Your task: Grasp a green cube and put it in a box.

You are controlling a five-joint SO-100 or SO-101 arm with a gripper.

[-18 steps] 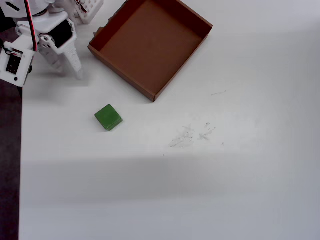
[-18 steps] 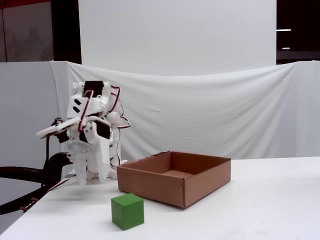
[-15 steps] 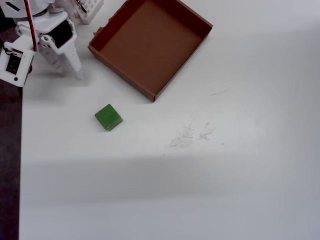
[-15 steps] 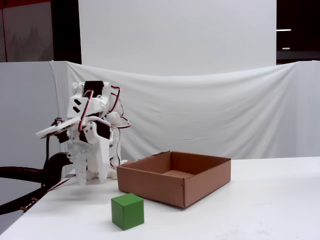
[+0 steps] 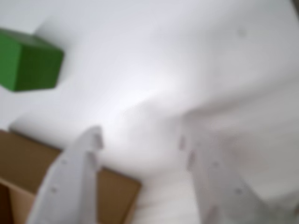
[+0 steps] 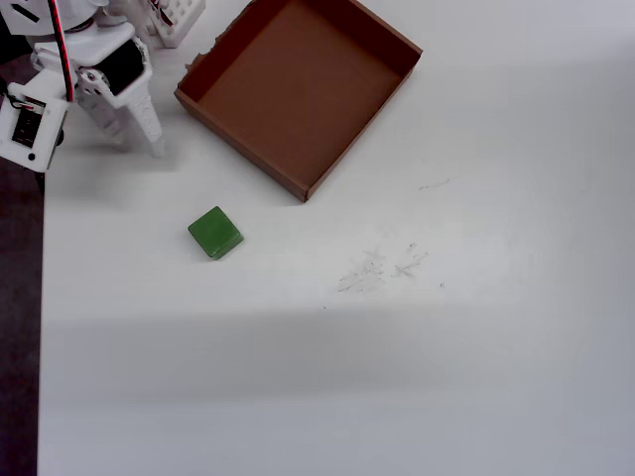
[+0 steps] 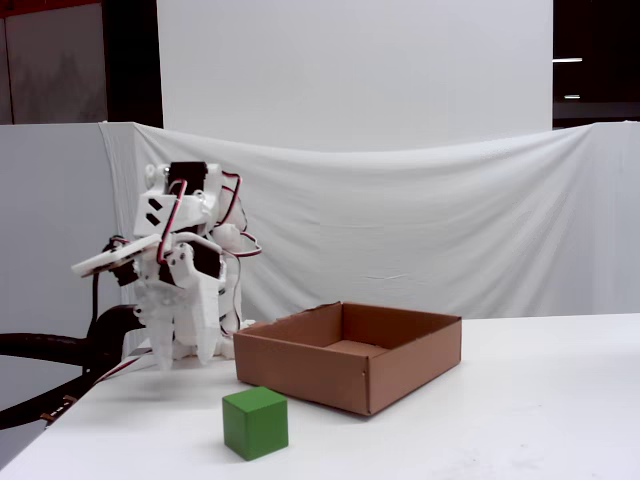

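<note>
A: Wrist view: blurry. gripper fingers apart, nothing between them. green cube sits top left, box corner bottom left under one finger.

B: Overhead?

A: Basically no change from half a second back. Cube same spot on the table, box same, empty. Gripper hasn't moved, parked top left near the box's left corner. So reach not started, grasp not begun.

B: Room?

A: Cube stands clear of the box's near wall, open table all around it. Table's left edge is nearby, watch that side.

B: Fixed view?

A: Arm folded back left of box, gripper pointing down, off the table. Cube in front, free path down to it.
</note>
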